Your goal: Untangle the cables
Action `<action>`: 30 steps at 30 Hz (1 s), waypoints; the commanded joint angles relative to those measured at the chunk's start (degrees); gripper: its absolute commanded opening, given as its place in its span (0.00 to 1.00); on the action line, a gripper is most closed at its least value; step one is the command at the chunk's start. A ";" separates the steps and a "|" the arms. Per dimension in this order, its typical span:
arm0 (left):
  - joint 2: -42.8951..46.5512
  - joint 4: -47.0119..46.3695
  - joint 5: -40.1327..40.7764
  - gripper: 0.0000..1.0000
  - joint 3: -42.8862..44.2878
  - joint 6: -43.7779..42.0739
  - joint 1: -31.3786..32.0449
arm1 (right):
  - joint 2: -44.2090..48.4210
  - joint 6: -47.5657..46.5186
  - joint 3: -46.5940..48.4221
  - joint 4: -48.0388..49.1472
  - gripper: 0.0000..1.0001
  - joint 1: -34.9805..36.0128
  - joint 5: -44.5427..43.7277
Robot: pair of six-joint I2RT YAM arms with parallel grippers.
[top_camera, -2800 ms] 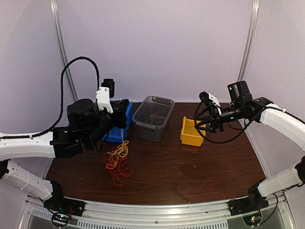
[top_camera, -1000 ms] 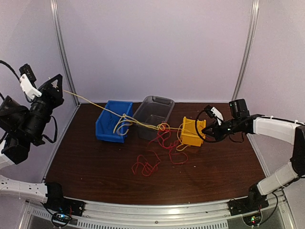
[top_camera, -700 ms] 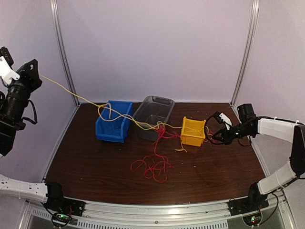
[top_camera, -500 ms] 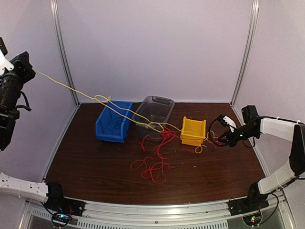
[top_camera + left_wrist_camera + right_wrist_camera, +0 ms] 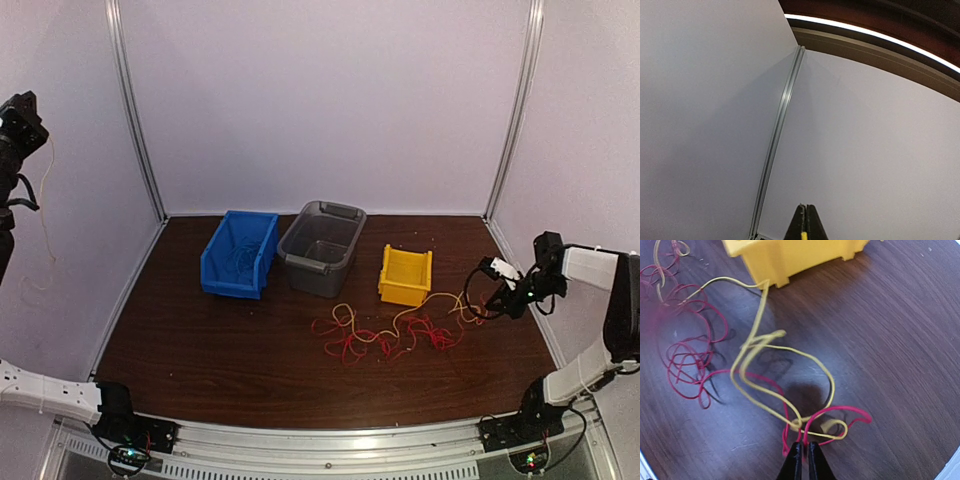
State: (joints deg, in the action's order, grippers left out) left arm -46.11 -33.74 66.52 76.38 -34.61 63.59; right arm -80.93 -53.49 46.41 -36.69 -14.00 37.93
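Note:
A loose spread of red and yellow cables [image 5: 390,335] lies on the brown table in front of the yellow bin [image 5: 406,275]. My right gripper [image 5: 476,300] sits low at the spread's right end. In the right wrist view its jaws [image 5: 804,447] are almost together, with a red cable [image 5: 840,412] running in between them and a yellow cable [image 5: 760,350] looping just ahead. My left gripper [image 5: 20,110] is raised high at the far left. It [image 5: 806,212] is shut on a yellow cable [image 5: 803,235], which hangs down slack [image 5: 48,215] along the left wall.
A blue bin [image 5: 240,252] and a grey bin [image 5: 322,245] stand at the back of the table, left of the yellow bin [image 5: 790,255]. More red loops [image 5: 685,365] lie left of the right gripper. The left wrist camera sees the wall and a metal post [image 5: 777,135].
The left arm has swung up and left, and its yellow cable, once taut across the bins, now hangs slack. The right gripper has moved right, dragging the cables in front of the yellow bin.

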 commanded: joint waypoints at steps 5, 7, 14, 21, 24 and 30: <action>-4.13 19.53 -5.12 0.00 -2.74 18.33 0.04 | 11.27 -15.24 6.47 -22.54 0.46 10.18 7.07; -5.40 20.33 -5.58 0.00 -3.19 19.75 0.04 | 13.81 -16.29 8.38 -25.30 0.53 13.61 6.40; -7.78 21.90 -8.52 0.00 -3.96 24.00 0.04 | 14.18 -5.49 19.32 -25.06 0.60 21.69 12.92; -9.96 22.58 -15.90 0.00 -7.59 30.35 0.04 | 9.07 17.24 25.44 -5.90 0.59 27.50 18.09; -12.25 23.63 -19.91 0.00 -7.97 33.94 -0.03 | 7.47 24.03 26.64 1.89 0.59 32.28 16.43; -17.05 23.75 -24.43 0.00 -8.39 39.75 0.03 | 2.44 35.08 30.07 12.90 0.61 40.47 16.31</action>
State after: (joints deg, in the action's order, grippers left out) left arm -61.06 -9.76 47.20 68.66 -0.32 63.59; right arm -76.09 -30.04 73.60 -35.53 22.44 53.17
